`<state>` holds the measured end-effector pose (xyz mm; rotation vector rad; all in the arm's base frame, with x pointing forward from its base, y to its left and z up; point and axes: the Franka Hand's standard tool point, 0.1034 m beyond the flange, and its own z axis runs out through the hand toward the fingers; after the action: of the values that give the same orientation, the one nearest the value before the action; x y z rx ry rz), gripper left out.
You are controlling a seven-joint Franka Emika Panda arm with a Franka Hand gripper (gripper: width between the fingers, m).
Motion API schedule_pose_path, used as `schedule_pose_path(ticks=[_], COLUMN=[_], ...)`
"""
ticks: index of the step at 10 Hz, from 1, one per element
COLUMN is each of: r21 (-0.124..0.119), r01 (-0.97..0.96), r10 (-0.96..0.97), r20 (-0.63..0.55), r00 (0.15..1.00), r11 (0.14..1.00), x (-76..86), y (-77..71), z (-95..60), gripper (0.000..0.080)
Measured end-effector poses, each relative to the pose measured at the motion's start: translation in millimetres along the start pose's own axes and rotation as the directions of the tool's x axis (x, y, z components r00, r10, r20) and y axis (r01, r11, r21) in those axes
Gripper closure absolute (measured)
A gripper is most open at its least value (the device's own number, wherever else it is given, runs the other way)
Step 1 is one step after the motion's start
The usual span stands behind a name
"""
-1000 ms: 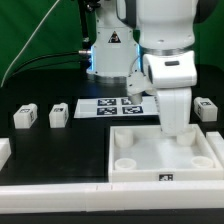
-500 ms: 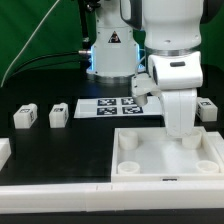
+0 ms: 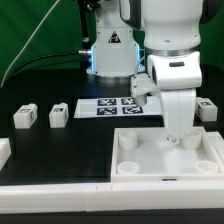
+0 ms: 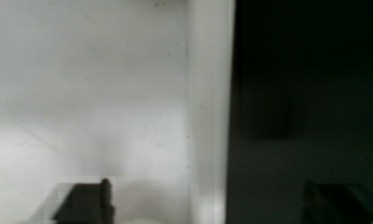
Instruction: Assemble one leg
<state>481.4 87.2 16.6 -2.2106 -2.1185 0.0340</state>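
Observation:
The large white square panel lies on the black table at the exterior view's right. My gripper is low over its far rim. In the wrist view my gripper is open: one finger is over the white panel, the other finger is over the black table, and the rim edge runs between them. Three small white legs with tags lie apart from it: two at the left and one at the right behind the arm.
The marker board lies flat at mid table, left of the arm. A long white bar runs along the front edge. Another white piece sits at the left edge. The robot base stands behind.
My gripper and the square panel have both shifted a little to the exterior view's right over the second. In the last half second my gripper's fingers opened.

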Motion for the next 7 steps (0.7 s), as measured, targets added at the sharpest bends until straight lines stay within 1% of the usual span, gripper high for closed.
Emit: schedule_pose_path(ticks=[1,2,5,7], r21=[0.0,0.0,-0.001,-0.009], r01=[0.0,0.0,0.0,-0.009], r10=[0.0,0.0,0.0,0.009], r20=[0.0,0.0,0.0,0.002], r00=[1.0,1.0,1.0,1.0], r11=[1.0,1.0,1.0,1.0], x=[0.0,0.0,-0.1,-0.2], y=[0.0,0.0,0.1,-1.4], z=[0.0,0.0,-0.3,-6.9], gripper=[0.0189,0.0161,0.0151,0.015])
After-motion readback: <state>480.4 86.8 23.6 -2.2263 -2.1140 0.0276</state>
